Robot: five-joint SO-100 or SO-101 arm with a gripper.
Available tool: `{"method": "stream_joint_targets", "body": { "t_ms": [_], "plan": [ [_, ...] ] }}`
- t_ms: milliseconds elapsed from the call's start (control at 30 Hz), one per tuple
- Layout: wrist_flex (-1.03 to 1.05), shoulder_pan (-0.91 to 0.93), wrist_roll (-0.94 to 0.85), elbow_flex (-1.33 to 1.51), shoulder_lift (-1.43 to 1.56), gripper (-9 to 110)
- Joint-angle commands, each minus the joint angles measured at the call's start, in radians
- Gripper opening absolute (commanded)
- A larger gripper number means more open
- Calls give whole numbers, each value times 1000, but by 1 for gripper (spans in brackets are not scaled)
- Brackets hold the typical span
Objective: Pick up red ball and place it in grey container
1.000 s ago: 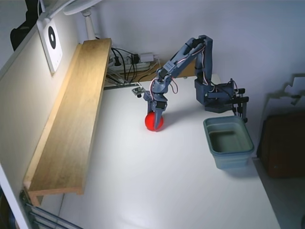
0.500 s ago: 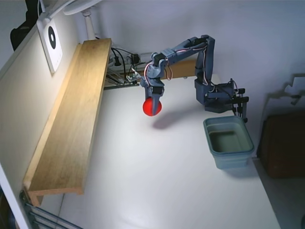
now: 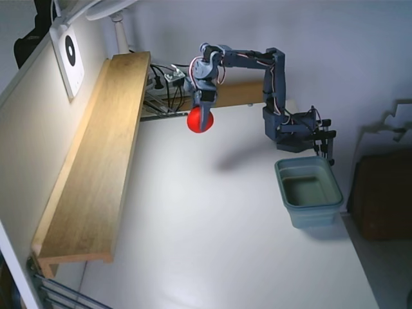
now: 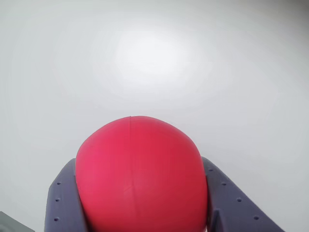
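Note:
The red ball (image 3: 199,120) hangs well above the white table, held in my gripper (image 3: 201,120) at the end of the outstretched blue arm. In the wrist view the ball (image 4: 141,176) fills the lower middle, pinched between two blue fingers (image 4: 63,200), with bare table far below. The grey container (image 3: 309,190) stands on the table's right side, open side up with nothing inside, well to the right of and below the ball.
A long wooden shelf (image 3: 96,154) runs along the left wall. Cables and a power strip (image 3: 170,84) lie at the back behind the gripper. The arm's base (image 3: 296,132) is clamped just behind the container. The table's right edge runs close beside the container.
The gripper has lifted the red ball off the table and carried it up and toward the back left. Its shadow on the table has drifted away from it.

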Motion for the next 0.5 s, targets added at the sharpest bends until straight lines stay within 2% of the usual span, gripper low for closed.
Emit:
{"method": "stream_joint_targets", "body": {
  "t_ms": [0,200,467],
  "plan": [
    [35,13,3,-91,12,23],
    [35,-22,3,-91,12,23],
    [35,-268,3,-91,12,23]
  ]
}}
